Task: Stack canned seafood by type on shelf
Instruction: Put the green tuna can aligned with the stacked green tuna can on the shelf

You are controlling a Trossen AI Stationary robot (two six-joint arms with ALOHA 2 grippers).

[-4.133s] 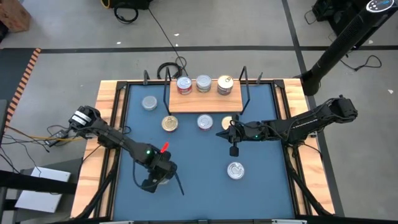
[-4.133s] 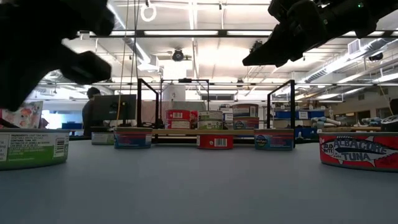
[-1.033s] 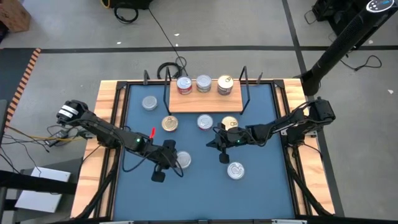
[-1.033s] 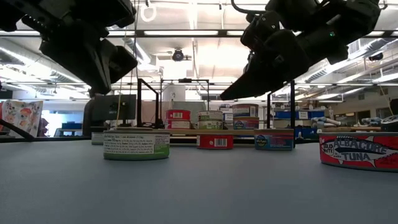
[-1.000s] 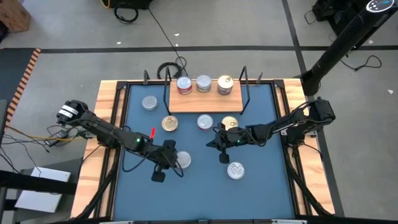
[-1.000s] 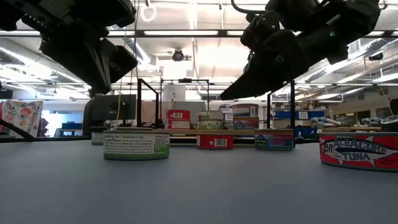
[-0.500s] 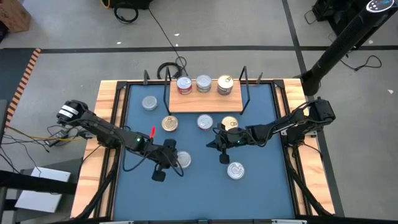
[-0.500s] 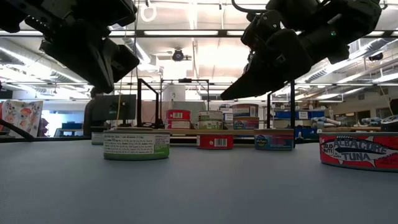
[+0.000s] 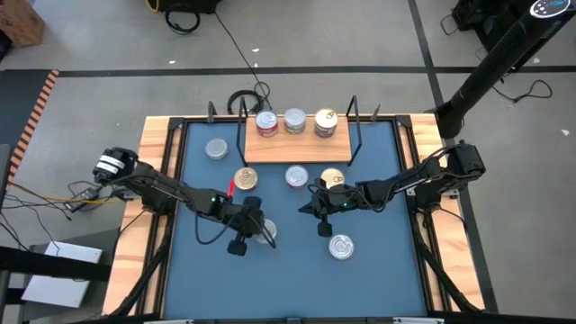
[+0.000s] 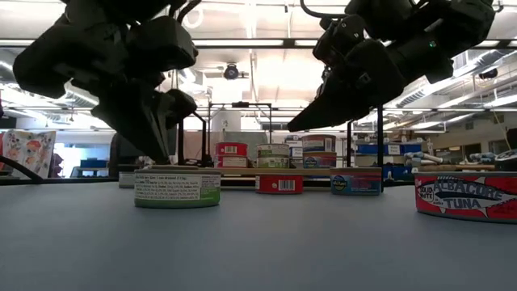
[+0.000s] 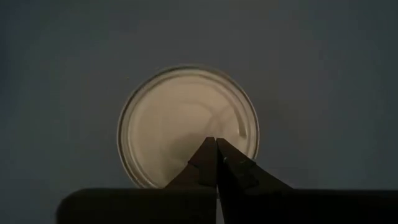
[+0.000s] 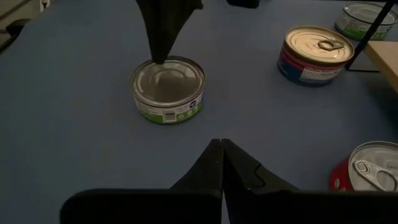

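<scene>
A green-labelled tin (image 12: 168,90) of canned seafood stands on the blue table, also seen in the high view (image 9: 267,234). My left gripper (image 11: 216,140) is shut, its tips down at this tin's silver lid near the rim. My right gripper (image 12: 222,142) is shut and hangs in the air to the tin's right, pointing toward it and touching nothing. The wooden shelf (image 9: 297,148) at the far side carries three stacks of tins (image 9: 294,121). My left gripper's shut fingertips (image 12: 158,57) come from above, slanting down, at the lid's edge (image 12: 149,67) of the green-labelled tin. I cannot tell whether they touch it. The tin stands flat on the table.
Loose tins stand on the table: a silver one (image 9: 216,148) at the far left, a gold one (image 9: 245,179), two before the shelf (image 9: 297,176) (image 9: 331,178), and one near the front (image 9: 340,246). The shelf's black wire uprights (image 9: 353,126) stand at its ends.
My left gripper has moved toward the table's right edge and down, staying shut, until its tips stand at the green-labelled tin's lid. The tin has moved to the right and toward the shelf.
</scene>
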